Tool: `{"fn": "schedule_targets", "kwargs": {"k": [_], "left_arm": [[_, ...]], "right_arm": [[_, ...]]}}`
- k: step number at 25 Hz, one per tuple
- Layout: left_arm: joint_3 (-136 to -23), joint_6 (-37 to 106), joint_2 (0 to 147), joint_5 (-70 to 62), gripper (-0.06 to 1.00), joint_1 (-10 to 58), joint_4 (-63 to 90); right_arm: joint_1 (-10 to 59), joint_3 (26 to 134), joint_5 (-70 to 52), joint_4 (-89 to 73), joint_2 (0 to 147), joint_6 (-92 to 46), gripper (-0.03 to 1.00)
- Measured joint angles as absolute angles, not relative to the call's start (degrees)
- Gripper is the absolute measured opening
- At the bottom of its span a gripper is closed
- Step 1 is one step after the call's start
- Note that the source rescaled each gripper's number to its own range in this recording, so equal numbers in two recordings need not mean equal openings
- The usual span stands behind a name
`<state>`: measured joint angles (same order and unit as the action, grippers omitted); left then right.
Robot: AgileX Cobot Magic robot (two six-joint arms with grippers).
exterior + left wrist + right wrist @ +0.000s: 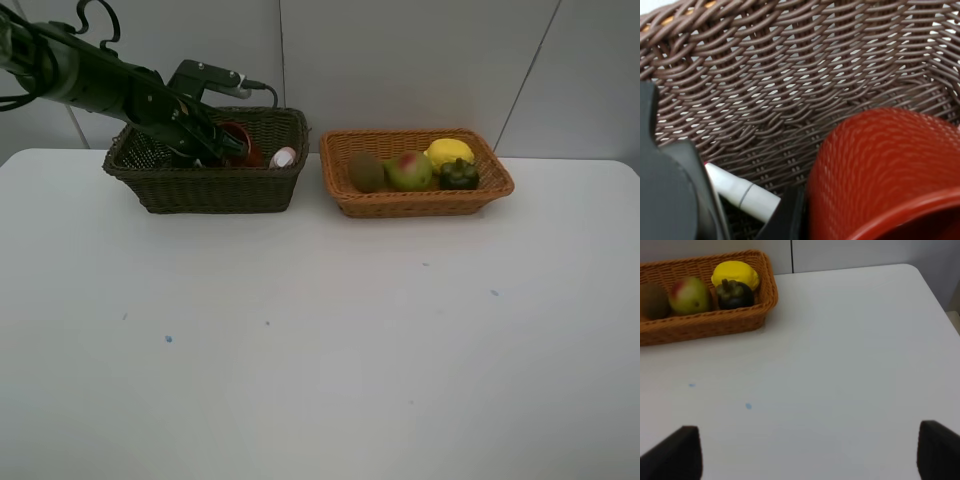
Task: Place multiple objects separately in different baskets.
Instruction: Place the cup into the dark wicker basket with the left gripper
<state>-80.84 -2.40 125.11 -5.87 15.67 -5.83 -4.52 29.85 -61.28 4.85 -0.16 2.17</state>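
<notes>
Two baskets stand side by side at the back of the white surface [320,360], and I place everything by the dark olive-brown basket [210,188]. My left fingers [747,220] are down inside it, pressed together on the white-pink marker [742,192], which slants between them close to the woven inner wall. The red cup [885,175] lies just beside the marker, inside the same basket, its ribbed side filling much of my left wrist view. From the high camera a pink-and-white shape, which I take for the pink bottle [284,157], shows near that basket's right wall.

The light orange-tan basket [415,203] sits just right of the dark one, not touching it. In it lie the brown kiwi [366,172], the green-red pear [408,171], the dark mangosteen [459,175] and the yellow lemon [450,152] behind the mangosteen.

My right fingers [810,452] are spread wide, holding nothing, above bare surface well away from the dark basket, beyond the tan one.
</notes>
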Motion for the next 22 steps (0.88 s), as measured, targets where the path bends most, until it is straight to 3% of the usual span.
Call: {"fn": "schedule_targets", "kwargs": {"k": [12,14,18,19,22], "left_arm": [[-80.84,-2.47,125.11,-5.84,0.03,15.65,-4.43],[-80.84,-3.83,125.11,-6.54,0.18,15.60,-2.80],[-80.84,-6.21,125.18,-6.70,0.77,15.67,-1.06],[-80.84,-6.33,125.23,-6.78,0.86,15.67,-1.02],[-80.84,-6.33,125.23,-7.21,0.93,15.67,-0.89]], "right_arm": [[-4.52,29.85,-61.28,4.85,-0.16,2.17,0.93],[-4.52,29.85,-61.28,4.85,-0.16,2.17,0.93],[-4.52,29.85,-61.28,4.85,-0.16,2.17,0.93],[-4.52,29.85,-61.28,4.85,-0.16,2.17,0.93],[-4.52,29.85,-61.28,4.85,-0.16,2.17,0.93]]}}
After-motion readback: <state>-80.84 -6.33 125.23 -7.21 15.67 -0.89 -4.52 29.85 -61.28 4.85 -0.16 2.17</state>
